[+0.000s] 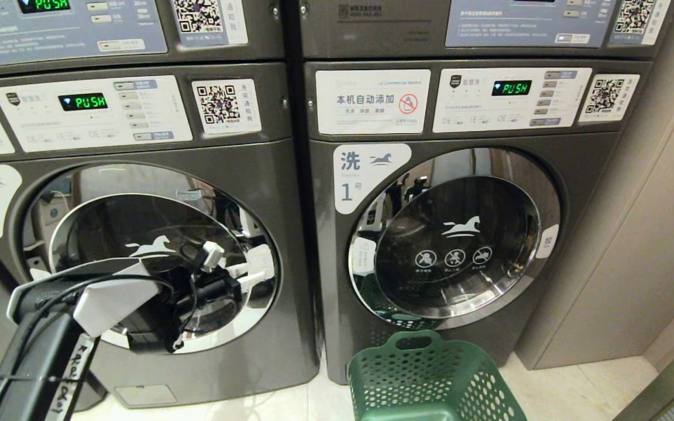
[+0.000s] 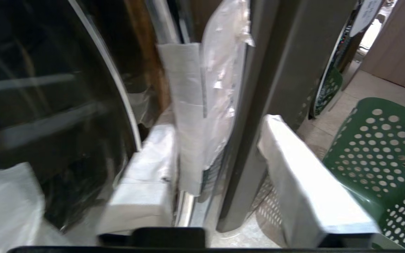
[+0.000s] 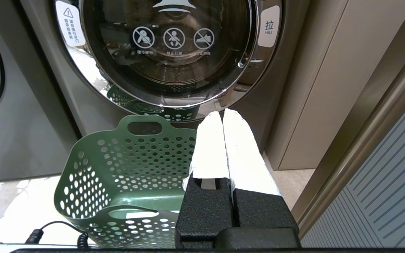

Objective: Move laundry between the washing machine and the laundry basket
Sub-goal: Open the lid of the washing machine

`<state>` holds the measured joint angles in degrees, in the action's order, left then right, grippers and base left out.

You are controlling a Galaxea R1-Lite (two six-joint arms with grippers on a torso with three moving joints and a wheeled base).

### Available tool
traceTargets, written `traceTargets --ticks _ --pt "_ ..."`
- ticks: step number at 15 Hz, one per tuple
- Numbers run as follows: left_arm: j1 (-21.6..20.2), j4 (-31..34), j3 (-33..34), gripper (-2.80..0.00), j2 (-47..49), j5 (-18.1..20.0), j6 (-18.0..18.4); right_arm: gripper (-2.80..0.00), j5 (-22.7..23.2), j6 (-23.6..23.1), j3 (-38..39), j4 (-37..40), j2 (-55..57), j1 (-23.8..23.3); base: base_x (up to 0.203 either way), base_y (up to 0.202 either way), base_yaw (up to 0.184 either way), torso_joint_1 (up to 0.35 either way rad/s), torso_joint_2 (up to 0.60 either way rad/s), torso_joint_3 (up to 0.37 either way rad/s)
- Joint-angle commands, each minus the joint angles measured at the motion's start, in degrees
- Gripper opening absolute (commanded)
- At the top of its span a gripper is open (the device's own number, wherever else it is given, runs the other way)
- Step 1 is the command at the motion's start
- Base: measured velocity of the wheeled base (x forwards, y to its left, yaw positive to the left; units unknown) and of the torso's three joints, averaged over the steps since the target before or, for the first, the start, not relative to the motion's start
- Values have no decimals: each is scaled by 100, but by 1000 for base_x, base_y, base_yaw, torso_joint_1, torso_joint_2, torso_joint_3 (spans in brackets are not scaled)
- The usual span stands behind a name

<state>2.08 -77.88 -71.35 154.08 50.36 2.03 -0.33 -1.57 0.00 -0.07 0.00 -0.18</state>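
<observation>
The washing machine (image 1: 281, 175) labelled 2 stands at the left, its round chrome-rimmed door (image 1: 50, 216) closed. My left gripper (image 1: 249, 273) is at the door's right edge. In the left wrist view the left gripper (image 2: 216, 126) is open, its white fingers (image 2: 146, 168) straddling a white-taped handle strip (image 2: 192, 105) on the door rim. The green laundry basket (image 1: 430, 380) sits on the floor in front of machine 1; it also shows as the basket (image 3: 125, 165) with nothing visible inside. My right gripper (image 3: 222, 114) is shut and empty, low beside the basket. The laundry is out of view.
Machine 1 (image 1: 460, 234) stands to the right with its door closed. A beige cabinet wall (image 1: 635, 245) borders it on the right. More machines are stacked above. Pale tiled floor (image 1: 594, 386) lies around the basket.
</observation>
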Motion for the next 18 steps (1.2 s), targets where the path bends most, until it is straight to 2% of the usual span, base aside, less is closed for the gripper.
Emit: traceTargets --ticks 1,13,18 --pt "-15 -43 -3 0 16 -9 -29 -280 -2 -3 0 -1 9 1 0 0 0 0 0 0" --pt "64 -122 -159 0 86 317 -36 -280 -2 -9 0 -1 9 1 0 0 0 0 0 0" --pt "167 -515 360 0 0 336 -45 -280 -2 -1 0 -1 9 1 0 0 0 0 0 0"
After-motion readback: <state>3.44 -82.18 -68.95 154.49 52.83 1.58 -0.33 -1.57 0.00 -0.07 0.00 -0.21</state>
